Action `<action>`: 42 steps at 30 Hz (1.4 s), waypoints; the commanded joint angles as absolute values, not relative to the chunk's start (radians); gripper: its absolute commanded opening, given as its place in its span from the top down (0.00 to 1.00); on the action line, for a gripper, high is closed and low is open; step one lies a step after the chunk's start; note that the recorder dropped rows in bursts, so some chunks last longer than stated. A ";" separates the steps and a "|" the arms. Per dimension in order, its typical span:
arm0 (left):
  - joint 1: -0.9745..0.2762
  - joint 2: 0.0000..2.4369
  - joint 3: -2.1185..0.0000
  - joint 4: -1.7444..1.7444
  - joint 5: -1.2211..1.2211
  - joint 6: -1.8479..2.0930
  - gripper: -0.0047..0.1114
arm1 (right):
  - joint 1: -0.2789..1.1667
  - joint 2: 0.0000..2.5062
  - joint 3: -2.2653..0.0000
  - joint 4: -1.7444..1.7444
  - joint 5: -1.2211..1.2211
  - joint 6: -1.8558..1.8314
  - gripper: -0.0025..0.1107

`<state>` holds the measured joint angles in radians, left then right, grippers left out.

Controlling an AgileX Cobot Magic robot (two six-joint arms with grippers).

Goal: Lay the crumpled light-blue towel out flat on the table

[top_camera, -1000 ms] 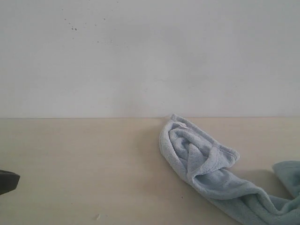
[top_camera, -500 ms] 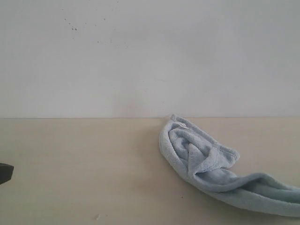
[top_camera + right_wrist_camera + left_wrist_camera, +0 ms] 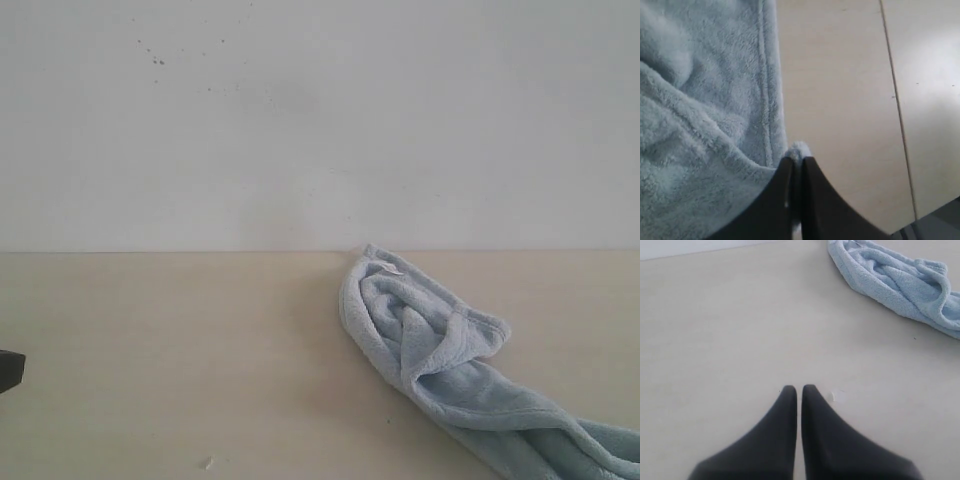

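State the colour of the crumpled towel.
Pale light blue; the towel shows best in the right wrist view.

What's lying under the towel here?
Only the table shows around the towel, which rests on it. Its bunched folds cover whatever is beneath, so nothing else can be confirmed there.

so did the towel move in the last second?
Yes. The towel tail dropped away from the wall, toward the view's bottom right; its bunched end at the wall stayed put.

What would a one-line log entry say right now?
towel: crumpled | right gripper: shut on towel edge | left gripper: shut, empty, above table
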<state>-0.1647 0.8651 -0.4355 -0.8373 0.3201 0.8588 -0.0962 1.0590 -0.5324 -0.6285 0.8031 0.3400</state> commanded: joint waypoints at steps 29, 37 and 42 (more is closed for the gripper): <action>-0.450 1.101 -0.597 -1.744 0.485 2.110 0.59 | 0.092 1.081 -0.536 -0.659 0.088 0.784 0.59; -0.549 1.638 -1.021 -1.744 0.451 2.076 0.59 | 0.082 1.110 -0.549 -0.671 0.144 0.839 0.59; -0.624 1.909 -1.306 -1.633 0.407 1.926 0.59 | 0.045 1.230 -0.549 -0.671 0.117 0.839 0.59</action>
